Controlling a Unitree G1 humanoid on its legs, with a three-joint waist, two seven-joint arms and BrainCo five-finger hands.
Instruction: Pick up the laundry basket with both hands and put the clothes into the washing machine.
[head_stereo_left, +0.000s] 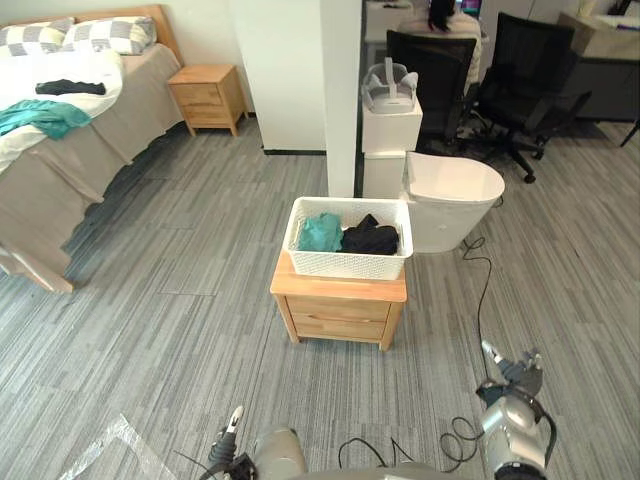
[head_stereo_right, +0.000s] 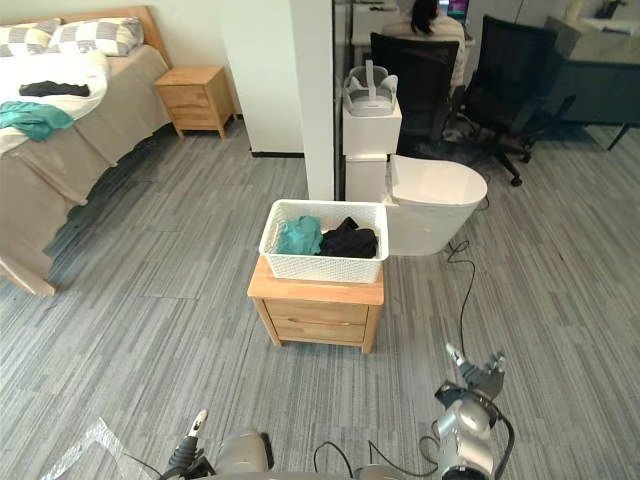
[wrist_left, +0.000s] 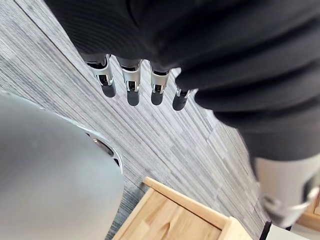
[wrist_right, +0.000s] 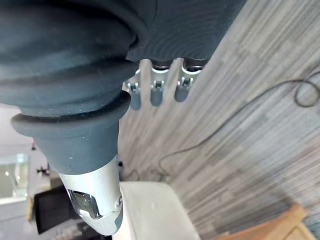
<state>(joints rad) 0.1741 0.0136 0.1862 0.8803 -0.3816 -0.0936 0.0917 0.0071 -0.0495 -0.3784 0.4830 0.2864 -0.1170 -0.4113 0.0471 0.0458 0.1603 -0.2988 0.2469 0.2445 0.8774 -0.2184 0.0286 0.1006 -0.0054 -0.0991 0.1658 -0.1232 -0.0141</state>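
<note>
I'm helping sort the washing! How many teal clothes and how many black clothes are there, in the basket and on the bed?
Teal clothes: 2 – crumpled teal top in the white lattice plastic laundry basket, teal cloth on the beige-covered bed
Black clothes: 2 – bunched black garment in the basket, flat black garment on the bed
Total: 4

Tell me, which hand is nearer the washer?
Right. The right hand hangs well short of the washer, roughly in line; the left hand sits farther back and far left.
</note>
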